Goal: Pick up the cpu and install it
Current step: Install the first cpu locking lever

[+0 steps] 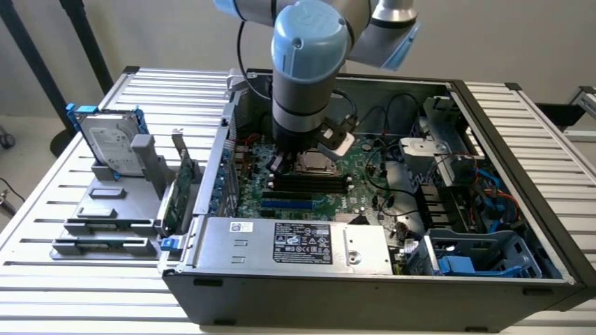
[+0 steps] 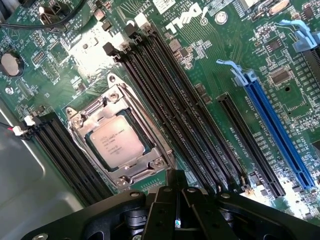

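Exterior view first: I see my grey and pale-blue robot arm (image 1: 306, 70) reaching straight down into the open black computer case (image 1: 373, 283), which lies on its side on the white slatted table (image 1: 65, 209). The arm's lower end hangs just above the small square cpu with the silvery-grey metal top (image 1: 312, 165), which already sits in its socket on the green motherboard (image 1: 368, 183). A silver power supply box with a black label (image 1: 293, 243) lies along the case's near edge. On the exterior view's left, outside the case, a grey plastic parts rack (image 1: 107, 223) stands on the table and holds a silver rectangular hard drive with a blue bracket (image 1: 110, 143) upright, with a long green circuit card (image 1: 186, 185) standing on edge between the rack and the case wall.

Wrist view next: the cpu (image 2: 119, 143) lies flat inside its silver metal socket frame (image 2: 121, 176), apart from my tool. Long black memory slots (image 2: 170, 105) run beside the socket, and a long blue expansion slot (image 2: 277, 132) lies farther off across the board. My black fingers (image 2: 177, 220) are pressed together with nothing between them, hovering near the socket frame's edge without touching the chip.
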`<state>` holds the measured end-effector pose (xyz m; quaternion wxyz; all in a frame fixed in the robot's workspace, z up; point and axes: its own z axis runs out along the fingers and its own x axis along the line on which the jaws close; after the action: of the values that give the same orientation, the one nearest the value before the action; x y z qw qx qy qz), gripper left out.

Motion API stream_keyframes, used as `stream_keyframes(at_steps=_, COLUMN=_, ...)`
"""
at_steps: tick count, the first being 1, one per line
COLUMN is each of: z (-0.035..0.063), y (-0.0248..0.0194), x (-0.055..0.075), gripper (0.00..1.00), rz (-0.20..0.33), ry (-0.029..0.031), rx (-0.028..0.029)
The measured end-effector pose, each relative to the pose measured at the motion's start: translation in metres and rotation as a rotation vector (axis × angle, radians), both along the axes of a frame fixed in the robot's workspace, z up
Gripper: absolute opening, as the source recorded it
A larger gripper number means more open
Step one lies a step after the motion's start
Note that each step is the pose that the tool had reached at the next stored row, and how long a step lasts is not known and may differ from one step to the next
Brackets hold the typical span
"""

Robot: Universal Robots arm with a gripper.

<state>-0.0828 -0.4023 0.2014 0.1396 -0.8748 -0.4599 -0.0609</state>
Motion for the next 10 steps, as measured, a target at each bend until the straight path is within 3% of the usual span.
stream_keyframes(at_steps=10, z=-0.0044, y=0.0033, x=-0.0004, gripper=0.11, rz=0.000, ry=-0.0031, rx=0.0001)
